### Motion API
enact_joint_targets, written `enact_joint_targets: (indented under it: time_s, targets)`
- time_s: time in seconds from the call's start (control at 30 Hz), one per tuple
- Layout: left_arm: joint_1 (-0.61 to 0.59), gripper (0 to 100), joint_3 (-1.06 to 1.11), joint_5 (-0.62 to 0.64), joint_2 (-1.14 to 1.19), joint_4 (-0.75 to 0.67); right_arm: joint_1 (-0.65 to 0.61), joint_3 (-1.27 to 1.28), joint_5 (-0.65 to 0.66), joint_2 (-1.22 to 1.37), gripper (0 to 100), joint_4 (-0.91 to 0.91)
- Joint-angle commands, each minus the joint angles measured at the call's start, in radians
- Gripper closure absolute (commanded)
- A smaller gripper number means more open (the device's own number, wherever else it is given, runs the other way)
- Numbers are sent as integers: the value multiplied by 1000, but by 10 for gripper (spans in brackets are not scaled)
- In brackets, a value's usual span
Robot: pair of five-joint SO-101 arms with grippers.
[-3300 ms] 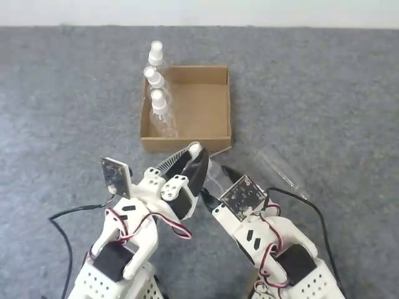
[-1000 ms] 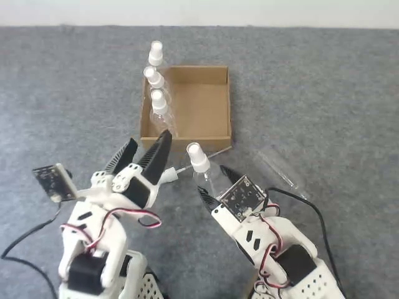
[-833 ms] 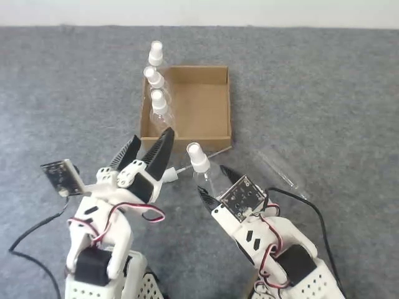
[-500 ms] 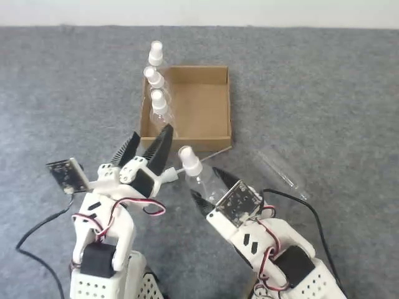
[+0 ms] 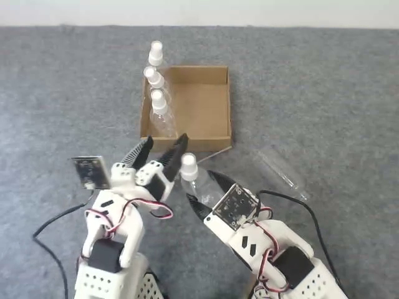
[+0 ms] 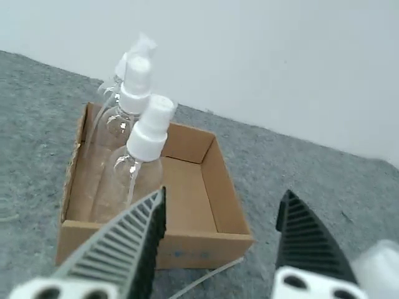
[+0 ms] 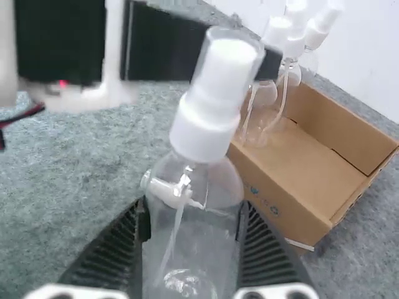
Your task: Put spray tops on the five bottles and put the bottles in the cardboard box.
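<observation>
held at a slant at lower centre of the high view: one clear bottle (image 5: 198,179) with a spray top (image 5: 189,166) fitted. it is pinched at the body by the right gripper (image 5: 203,188), both fingers pressed against its sides in the right wrist view. it is held just short of the front wall of the cardboard box (image 5: 215,143), judged so that it can be lifted over that wall and set inside.

left gripper (image 5: 166,139): spread wide, nothing held, placed just left of the held top at the box's front wall. it is judged to be kept open either to leave the bottle's path free or for the next top; which cannot be told.

three capped bottles (image 5: 161,112): ranged upright along the box's left wall, upper centre of the frame. they are presumably packed to one side so that floor is left for the rest.

bare bottle (image 5: 280,169): laid on its side on the grey carpet (image 5: 324,93), right of centre, apart from the box. no top is seen on it.

thin tube (image 5: 215,153): laid on the carpet by the box's front right corner, judged to belong to the last spray top.

tally, as judged: three boxed, one capped and in hand, one uncapped.
</observation>
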Motion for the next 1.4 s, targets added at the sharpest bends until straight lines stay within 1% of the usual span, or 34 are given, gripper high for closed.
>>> enact_joint_targets:
  time_s: [0.0,0.17,0.23,0.3,0.43,0.5,0.63,0.83,0.93,1.13,1.37]
  targets:
    - [43,732,-2,-38,-15,-6,-10,-61,3,-19,992,-27]
    - [46,793,-7,-40,-17,-6,-8,-61,3,-19,992,-21]
    - [48,803,-7,-61,-17,-6,-8,-61,3,-19,992,-19]
    - [48,805,-7,-89,-17,-6,-8,-60,3,-18,992,-19]
    - [57,805,-2,-94,-17,-5,-8,-60,3,-18,992,-18]
    - [89,805,1,-95,-17,6,-8,-60,3,-18,992,-18]
    - [157,805,-8,-97,-18,78,-7,-58,3,-18,992,-18]
    - [157,805,-8,-97,-18,68,50,-58,3,-18,992,-18]
    - [132,805,-10,-95,-18,57,61,-48,3,-18,992,-19]
    - [20,805,-13,-89,-18,-29,61,-18,8,-18,992,-22]
    - [11,805,-12,-91,-18,-40,61,-17,5,-18,992,-18]
